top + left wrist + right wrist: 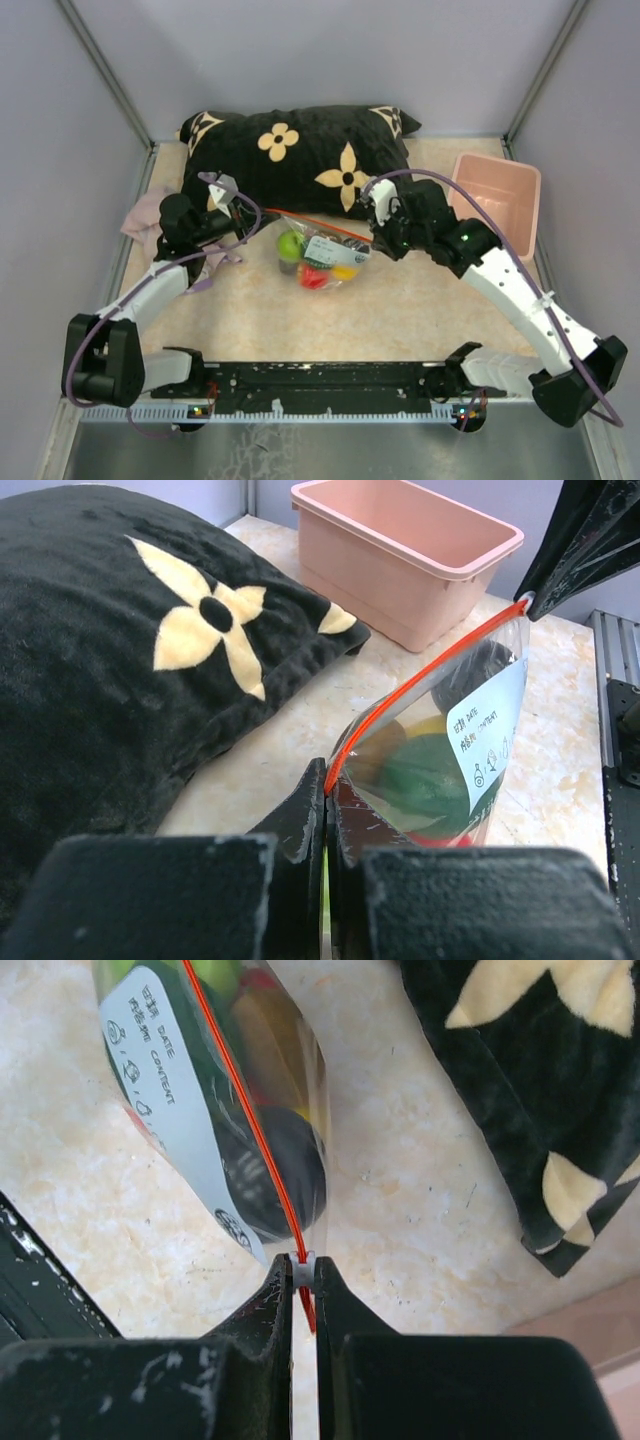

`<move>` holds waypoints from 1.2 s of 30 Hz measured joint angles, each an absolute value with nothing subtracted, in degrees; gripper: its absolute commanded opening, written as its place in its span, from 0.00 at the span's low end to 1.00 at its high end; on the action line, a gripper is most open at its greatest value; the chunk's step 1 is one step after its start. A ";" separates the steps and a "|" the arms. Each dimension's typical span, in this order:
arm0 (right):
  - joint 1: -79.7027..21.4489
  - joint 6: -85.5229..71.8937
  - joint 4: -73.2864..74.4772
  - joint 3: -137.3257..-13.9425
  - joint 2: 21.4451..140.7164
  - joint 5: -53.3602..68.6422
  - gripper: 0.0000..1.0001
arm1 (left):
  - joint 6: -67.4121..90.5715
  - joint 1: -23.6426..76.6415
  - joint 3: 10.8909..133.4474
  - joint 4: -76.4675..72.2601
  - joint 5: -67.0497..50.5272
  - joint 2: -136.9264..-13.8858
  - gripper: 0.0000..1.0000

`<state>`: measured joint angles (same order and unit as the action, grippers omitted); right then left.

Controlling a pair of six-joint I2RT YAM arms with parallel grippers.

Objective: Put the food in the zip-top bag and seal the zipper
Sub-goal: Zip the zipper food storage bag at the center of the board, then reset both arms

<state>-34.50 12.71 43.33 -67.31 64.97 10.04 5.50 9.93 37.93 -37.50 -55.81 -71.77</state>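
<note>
The zip-top bag (325, 257) hangs stretched between my two grippers over the tan tabletop. The food (292, 244) is inside it: green, red and yellow pieces, and a dark one (270, 1175). The zipper (420, 685) runs taut as a red-orange line along the bag's top edge. My left gripper (328, 788) is shut on the zipper's left end. My right gripper (303, 1272) is shut on the white slider at the zipper's right end. In the top view the left gripper (258, 216) and the right gripper (372, 238) stand at opposite ends of the bag.
A black pillow (300, 155) with cream flowers lies right behind the bag. A pink bin (497, 195) stands at the back right. A pink cloth (140, 220) lies at the left, beside the left arm.
</note>
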 measured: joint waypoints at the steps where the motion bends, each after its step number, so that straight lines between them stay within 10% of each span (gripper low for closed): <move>1: -34.50 12.21 43.35 -66.70 64.12 9.78 0.00 | 5.91 9.93 37.45 -37.60 -55.44 -71.18 0.00; 14: -34.76 5.80 41.74 -59.57 54.76 10.92 0.00 | 11.35 10.13 31.66 -38.63 -52.62 -65.89 0.01; 21: -34.70 2.52 41.56 -56.31 53.98 12.21 0.02 | 15.09 9.96 30.70 -41.17 -51.18 -64.53 0.26; 36: -34.70 -5.65 37.01 -52.38 49.23 -1.93 0.68 | 26.59 9.96 35.59 -24.27 -38.30 -52.93 0.70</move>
